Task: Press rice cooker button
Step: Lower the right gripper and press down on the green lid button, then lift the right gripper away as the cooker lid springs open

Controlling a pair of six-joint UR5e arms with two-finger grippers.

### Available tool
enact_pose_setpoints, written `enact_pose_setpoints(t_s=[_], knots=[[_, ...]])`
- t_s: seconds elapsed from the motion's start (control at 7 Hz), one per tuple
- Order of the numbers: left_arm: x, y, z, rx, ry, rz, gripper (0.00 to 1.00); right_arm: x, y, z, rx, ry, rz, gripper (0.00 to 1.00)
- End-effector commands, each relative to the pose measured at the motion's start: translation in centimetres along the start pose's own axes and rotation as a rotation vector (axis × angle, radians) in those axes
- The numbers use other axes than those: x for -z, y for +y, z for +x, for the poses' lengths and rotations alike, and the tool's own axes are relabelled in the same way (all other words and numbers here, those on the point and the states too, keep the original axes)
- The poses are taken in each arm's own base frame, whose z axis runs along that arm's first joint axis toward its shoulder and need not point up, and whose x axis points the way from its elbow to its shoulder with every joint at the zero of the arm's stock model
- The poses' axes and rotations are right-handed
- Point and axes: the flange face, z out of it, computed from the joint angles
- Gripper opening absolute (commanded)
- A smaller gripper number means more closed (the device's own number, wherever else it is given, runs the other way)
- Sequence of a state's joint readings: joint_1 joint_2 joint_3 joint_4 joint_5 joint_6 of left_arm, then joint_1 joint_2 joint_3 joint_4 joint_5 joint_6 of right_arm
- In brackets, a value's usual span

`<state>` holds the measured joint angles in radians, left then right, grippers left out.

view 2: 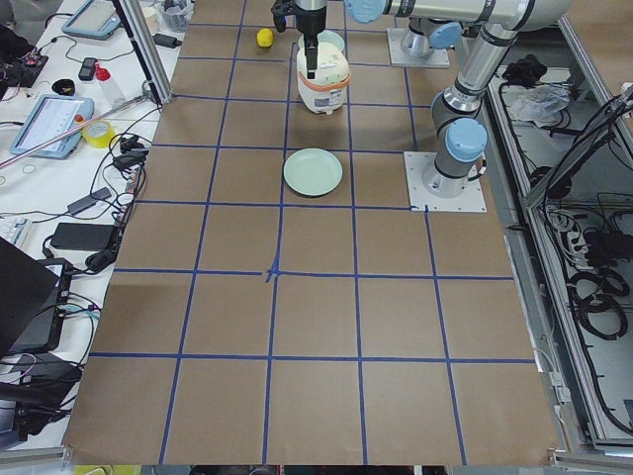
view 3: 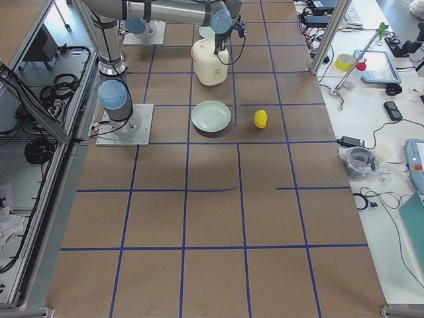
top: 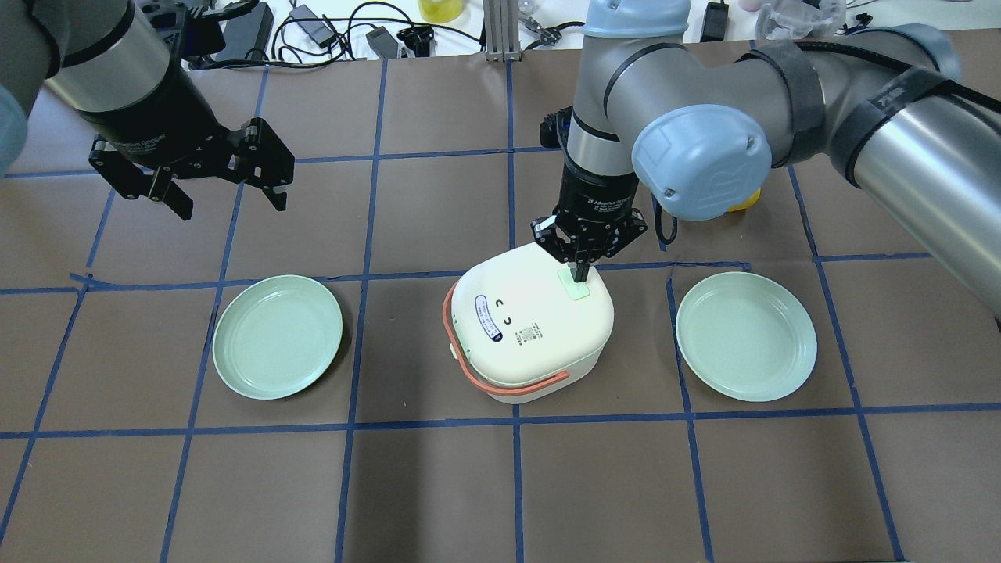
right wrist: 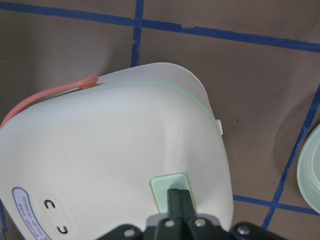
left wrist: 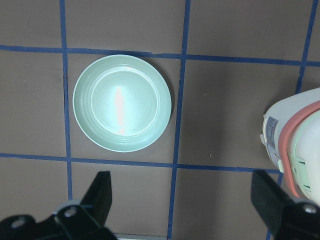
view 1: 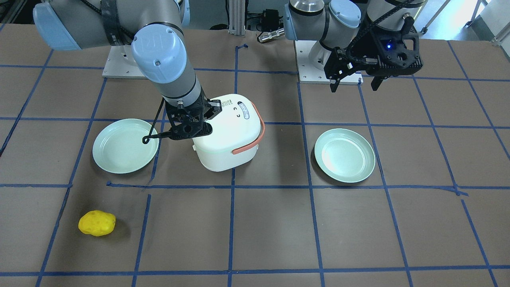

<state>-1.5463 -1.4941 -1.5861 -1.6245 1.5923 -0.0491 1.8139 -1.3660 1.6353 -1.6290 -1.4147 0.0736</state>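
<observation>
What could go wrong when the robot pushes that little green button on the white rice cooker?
The right gripper, shut, sits off-centre on the button, so it might slip onto the smooth lid. The button is near the edge of the rice cooker, and nothing steadies the cooker, so a hard push could tip or slide it.

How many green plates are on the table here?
2. The left plate lies on the robot's left of the rice cooker; the right plate lies on its right, both apart from it. No third seems hidden.
</observation>
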Motion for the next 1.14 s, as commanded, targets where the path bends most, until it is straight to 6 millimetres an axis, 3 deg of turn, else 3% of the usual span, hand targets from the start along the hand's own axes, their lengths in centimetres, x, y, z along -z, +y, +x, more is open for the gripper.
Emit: enact_pose_setpoints(t_s=[0.0, 0.29, 0.57, 0.71, 0.86, 1.0], knots=[[0.0, 0.0, 0.0, 0.0, 0.0, 0.0, 1.0, -0.5, 0.0, 0.0, -0.002, -0.011, -0.01, 0.0], [0.0, 0.0, 0.0, 0.0, 0.0, 0.0, 1.0, -0.2, 0.0, 0.0, -0.004, -0.011, -0.003, 0.0], [0.0, 0.0, 0.0, 0.0, 0.0, 0.0, 1.0, 3.3, 0.0, -0.6, -0.006, -0.026, 0.048, 0.0], [0.0, 0.0, 0.0, 0.0, 0.0, 0.0, 1.0, 6.3, 0.5, -0.8, -0.013, -0.015, 0.039, 0.0], [0.0, 0.0, 0.0, 0.0, 0.0, 0.0, 1.0, 10.3, 0.8, -0.6, -0.023, -0.008, 0.049, 0.61], [0.0, 0.0, 0.0, 0.0, 0.0, 0.0, 1.0, 13.6, 1.5, -0.2, -0.037, -0.008, 0.082, 1.0]])
